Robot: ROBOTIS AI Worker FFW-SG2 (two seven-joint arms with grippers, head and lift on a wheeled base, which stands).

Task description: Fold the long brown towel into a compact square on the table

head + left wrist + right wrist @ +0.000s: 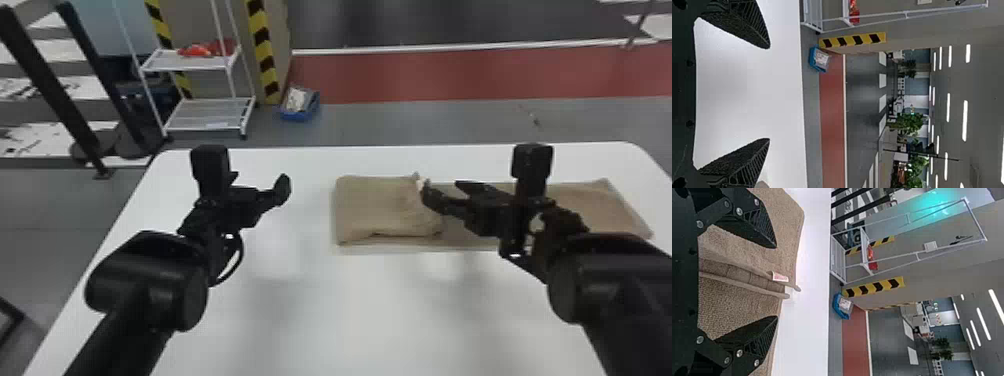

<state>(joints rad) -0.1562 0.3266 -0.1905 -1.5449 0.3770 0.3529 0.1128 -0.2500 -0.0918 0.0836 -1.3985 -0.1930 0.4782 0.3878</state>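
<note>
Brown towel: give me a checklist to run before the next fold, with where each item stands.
1. Towel lying on the table: ok.
2. Left part doubled over: ok, though its inner edge looks rumpled.
3. Towel compact and square: not ok, it stretches on to the right, past the right gripper.
4. Right gripper open, at the folded part's inner edge: ok, fingers spread, not closed on cloth.
5. Left gripper at the towel: not ok, it is open, off to the towel's left.
6. Cloth flat beneath the right arm: cannot tell, the arm covers it.
</note>
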